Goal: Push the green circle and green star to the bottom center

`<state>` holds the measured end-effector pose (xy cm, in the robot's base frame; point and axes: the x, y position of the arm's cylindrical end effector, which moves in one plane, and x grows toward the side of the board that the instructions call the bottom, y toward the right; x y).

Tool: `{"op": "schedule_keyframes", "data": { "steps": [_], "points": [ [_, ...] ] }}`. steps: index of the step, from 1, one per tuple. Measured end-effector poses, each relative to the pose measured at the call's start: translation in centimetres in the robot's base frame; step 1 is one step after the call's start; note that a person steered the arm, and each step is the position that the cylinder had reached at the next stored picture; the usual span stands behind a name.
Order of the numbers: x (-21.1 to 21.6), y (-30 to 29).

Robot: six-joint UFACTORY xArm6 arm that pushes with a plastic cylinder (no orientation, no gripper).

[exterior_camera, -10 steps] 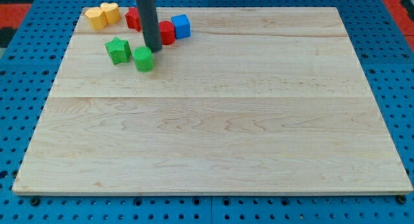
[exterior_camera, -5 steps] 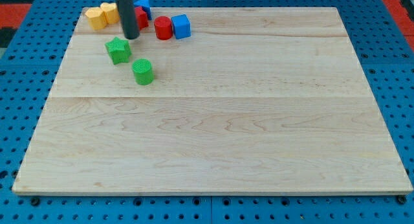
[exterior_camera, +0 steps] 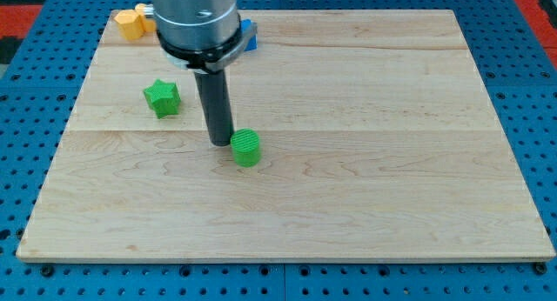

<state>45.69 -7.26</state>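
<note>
The green circle lies on the wooden board a little left of centre. My tip stands just left of it and slightly toward the view's top, close to or touching it. The green star lies farther to the upper left, apart from the rod. The rod rises from the tip to the arm's wide grey end at the view's top.
A yellow block shows at the board's top left corner. A blue block peeks out beside the arm's body. The other blocks of the top-left group are hidden behind the arm. The board's edge runs along the view's bottom.
The green circle has moved right and toward the view's bottom. The green star has shifted down a little. My tip has swung from the top-left group to beside the circle.
</note>
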Motion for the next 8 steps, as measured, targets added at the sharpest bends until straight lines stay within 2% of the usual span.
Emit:
{"op": "schedule_keyframes", "data": {
  "steps": [1,2,3,4,5,7,8],
  "points": [
    [-1.5,1.0],
    [2.6,5.6],
    [7.7,6.8],
    [8.6,9.1],
    [6.0,8.9],
    [-7.1,2.5],
    [-12.2,-2.2]
  ]
}}
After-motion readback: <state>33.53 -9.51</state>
